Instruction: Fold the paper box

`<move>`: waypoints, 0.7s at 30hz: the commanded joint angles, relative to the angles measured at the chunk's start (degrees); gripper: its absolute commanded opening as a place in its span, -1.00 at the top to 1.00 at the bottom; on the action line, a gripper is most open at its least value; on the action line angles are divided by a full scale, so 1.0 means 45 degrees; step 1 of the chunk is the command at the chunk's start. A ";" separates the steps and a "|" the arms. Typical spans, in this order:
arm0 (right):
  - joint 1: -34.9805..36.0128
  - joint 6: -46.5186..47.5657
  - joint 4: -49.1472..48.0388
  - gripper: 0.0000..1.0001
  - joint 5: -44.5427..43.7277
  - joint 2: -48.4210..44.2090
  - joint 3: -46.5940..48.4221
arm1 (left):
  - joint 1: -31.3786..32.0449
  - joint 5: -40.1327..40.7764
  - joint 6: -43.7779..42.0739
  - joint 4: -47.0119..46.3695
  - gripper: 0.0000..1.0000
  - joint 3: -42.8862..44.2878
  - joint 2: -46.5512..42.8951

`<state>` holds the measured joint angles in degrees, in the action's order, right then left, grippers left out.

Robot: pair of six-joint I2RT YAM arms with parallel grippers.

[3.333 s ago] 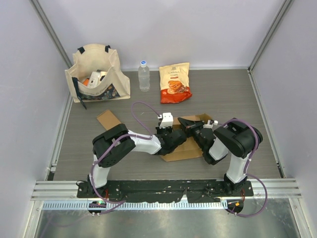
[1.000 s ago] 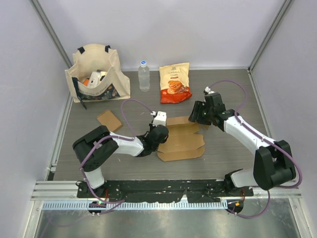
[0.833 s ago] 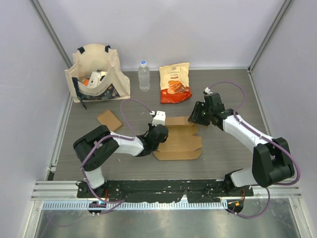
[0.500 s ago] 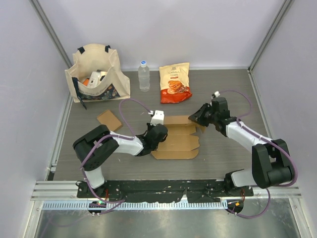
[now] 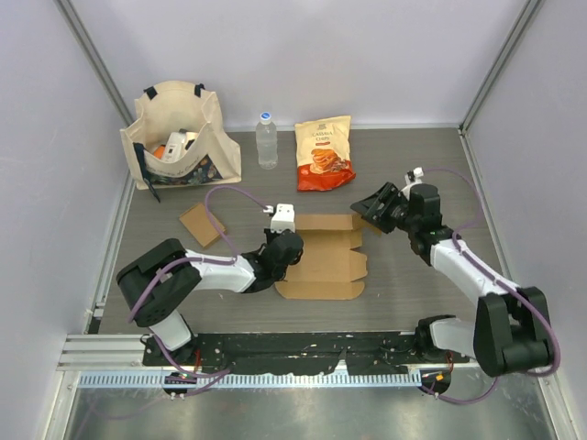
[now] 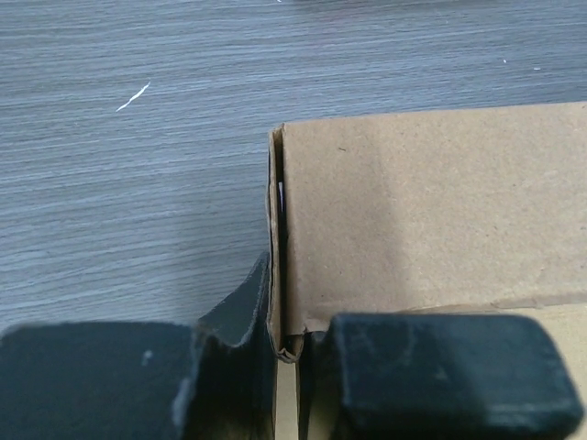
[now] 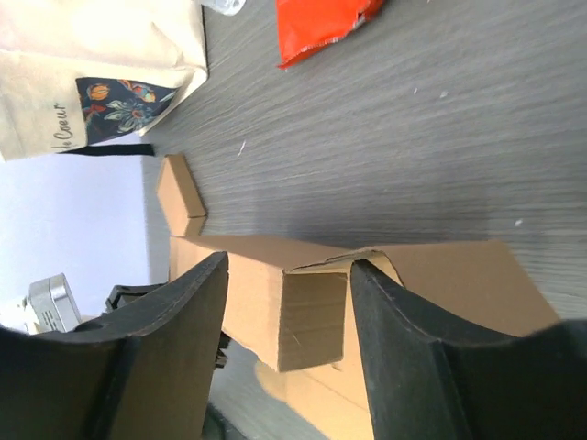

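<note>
The paper box (image 5: 323, 259) lies as a partly folded brown cardboard sheet on the grey table. My left gripper (image 5: 279, 251) is shut on its left edge. In the left wrist view the two dark fingers (image 6: 431, 376) pinch the thin upright cardboard wall (image 6: 275, 302) of the paper box (image 6: 431, 202). My right gripper (image 5: 375, 207) stands open at the box's far right corner. In the right wrist view its fingers (image 7: 174, 339) straddle the raised side wall of the box (image 7: 312, 312) with a gap on the left side.
A cream tote bag (image 5: 179, 133) with items stands at the back left. A water bottle (image 5: 266, 139) and an orange snack bag (image 5: 323, 154) sit behind the box. A small cardboard piece (image 5: 200, 225) lies behind the left arm. Walls enclose the table.
The left gripper closed on the box's left edge and drew it slightly left and nearer. The right gripper shifted right along the far corner; its arm swung outward.
</note>
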<state>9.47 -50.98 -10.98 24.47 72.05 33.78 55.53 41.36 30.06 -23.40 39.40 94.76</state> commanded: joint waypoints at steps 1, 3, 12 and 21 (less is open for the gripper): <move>0.0101 0.3317 0.3647 -0.25 -0.1744 -0.1866 0.1048 | 0.0082 0.0554 0.0526 -0.0699 1.00 -0.0259 -0.0492; 0.0469 0.4157 0.4139 -0.19 -0.2155 -0.2259 0.0758 | 0.0082 0.0534 0.0507 -0.0680 1.00 -0.0239 -0.0472; 0.3263 0.5274 0.4355 0.99 -0.7072 -0.1443 0.0305 | 0.0082 0.0710 0.0506 -0.0250 1.00 0.0112 -0.0004; 0.3519 0.5392 0.3827 0.99 -0.8230 0.0120 0.0403 | 0.0102 0.0925 0.0702 0.0102 1.00 0.0327 0.0484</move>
<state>24.95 -28.25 8.62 -7.05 70.65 34.61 55.68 42.68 31.66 -21.98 39.11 96.09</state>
